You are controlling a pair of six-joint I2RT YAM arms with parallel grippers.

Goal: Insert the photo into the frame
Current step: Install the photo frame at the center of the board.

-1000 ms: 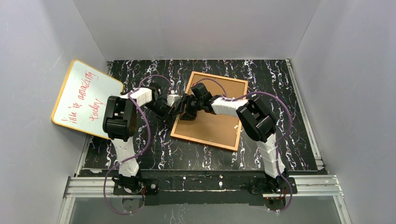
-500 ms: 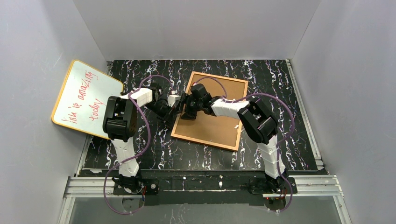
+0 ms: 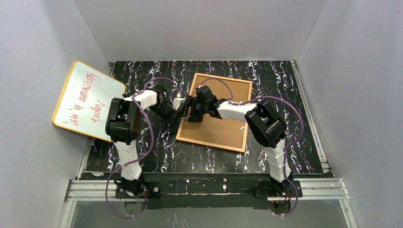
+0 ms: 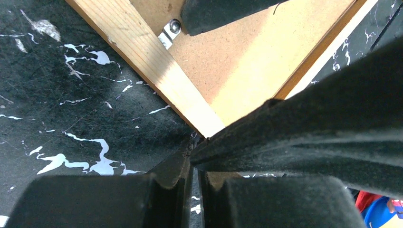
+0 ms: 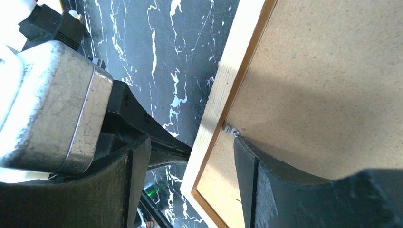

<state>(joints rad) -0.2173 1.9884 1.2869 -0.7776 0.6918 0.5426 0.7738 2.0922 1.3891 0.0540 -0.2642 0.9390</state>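
Overhead plus two wrist close-ups of frame point(image 4: 157, 71)

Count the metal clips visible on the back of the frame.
1: a small metal clip on the inner edge of the frame's left rail. Others may be hidden or too small to see.

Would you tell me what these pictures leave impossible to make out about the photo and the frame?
- The photo: in no view; the frame lies back up, so its board hides anything inside.
- Part of the frame's left edge, top view: covered by the left gripper and right gripper.
- Rest of the frame, wrist views: cut off by picture edges.
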